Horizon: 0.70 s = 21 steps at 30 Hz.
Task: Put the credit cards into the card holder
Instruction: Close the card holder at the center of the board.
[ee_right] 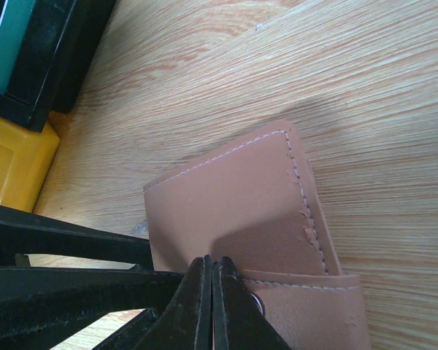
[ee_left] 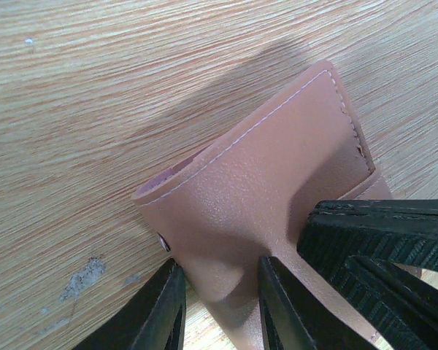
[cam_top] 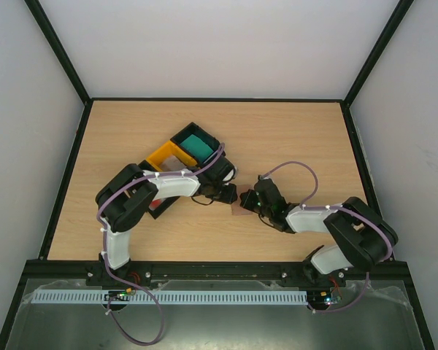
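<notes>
**Both grippers are meeting on the pinkish-brown leather-like folding card holder (cam_top: 241, 209), which is lying near the middle of the wooden table (cam_top: 299, 138).**

The left gripper (ee_left: 219, 284) is pinching a bulge of the soft cover between part-spread fingers. The right gripper (ee_right: 212, 270), fingers pressed together, is touching the edge by the snap; whether a layer is caught there cannot be told. The card holder is looking light, limp and smooth, likely to buckle or slide, so a stitched edge seems the best hold. Thin teal green credit cards (cam_top: 198, 146) are sitting in a black plastic tray (cam_top: 182, 132) at 11 o'clock from it.
</notes>
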### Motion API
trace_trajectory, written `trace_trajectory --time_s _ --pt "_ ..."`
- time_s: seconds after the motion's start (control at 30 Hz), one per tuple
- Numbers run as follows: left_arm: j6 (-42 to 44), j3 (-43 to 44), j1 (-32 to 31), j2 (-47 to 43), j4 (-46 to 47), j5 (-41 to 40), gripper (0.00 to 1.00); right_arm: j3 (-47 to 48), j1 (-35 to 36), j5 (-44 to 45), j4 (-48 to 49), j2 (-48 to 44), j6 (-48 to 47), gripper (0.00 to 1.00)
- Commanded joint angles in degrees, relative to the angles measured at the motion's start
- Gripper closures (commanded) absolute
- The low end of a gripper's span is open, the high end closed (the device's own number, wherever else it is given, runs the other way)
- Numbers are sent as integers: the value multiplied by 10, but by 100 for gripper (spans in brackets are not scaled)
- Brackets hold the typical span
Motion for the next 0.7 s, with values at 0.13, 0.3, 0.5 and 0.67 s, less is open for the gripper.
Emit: trace_trajectory --time_s 0.13,0.3,0.5,0.67 --pt "-8 -22 10 17 -47 -33 69 34 15 26 -276 -47 -4 98" --pt "-8 -12 26 -36 -40 -37 60 122 14 59 -299 -113 -16 87" --pt "-3 -2 43 -133 -32 -41 36 224 14 74 -375 -148 -52 79" --pt "-14 -38 58 -247 -4 -63 20 262 14 159 -457 -202 -79 64"
